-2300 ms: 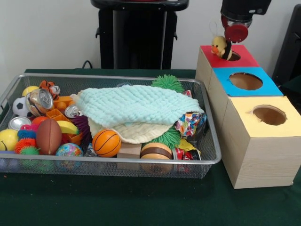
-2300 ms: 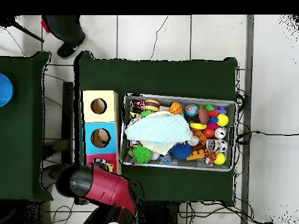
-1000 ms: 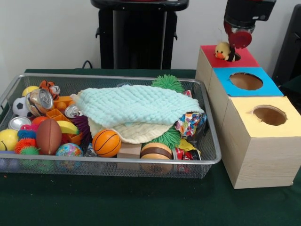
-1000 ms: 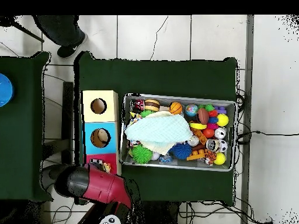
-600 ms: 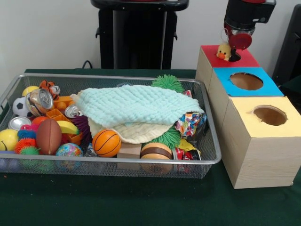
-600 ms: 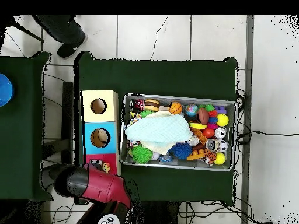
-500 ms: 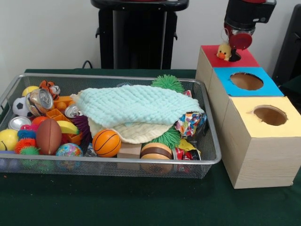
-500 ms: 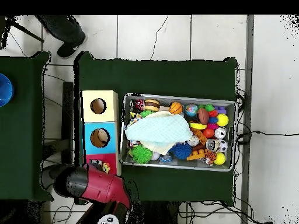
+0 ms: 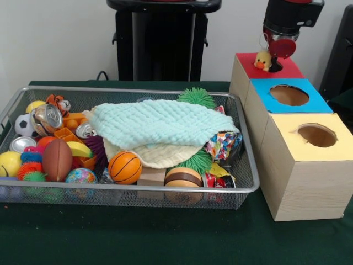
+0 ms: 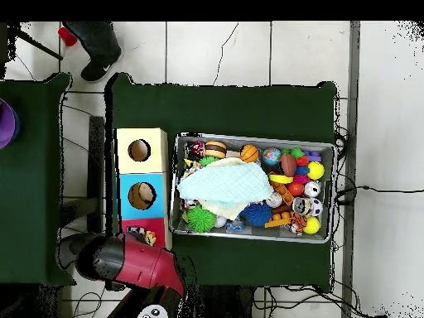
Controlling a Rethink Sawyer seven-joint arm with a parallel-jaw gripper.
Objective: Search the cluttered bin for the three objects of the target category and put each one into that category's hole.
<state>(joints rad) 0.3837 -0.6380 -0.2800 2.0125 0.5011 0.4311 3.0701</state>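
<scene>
A small yellow duck plush sits at the left rim of the hole in the red-topped box. My gripper hangs just above and to the right of the duck, very close to it. It no longer grips the duck. In the overhead view the red arm covers the gripper, and the duck peeks out on the red box. A tiger plush lies at the far left of the wire bin.
A mint cloth over a cream one covers the bin's middle; balls, cans, spiky toys and blocks lie around it. The blue box and the yellow box stand in a row beside the red one. A person's foot shows at the overhead view's top left.
The gripper carried the duck a little right and down onto the red box's top. Over the last half second neither the gripper nor the duck moved.
</scene>
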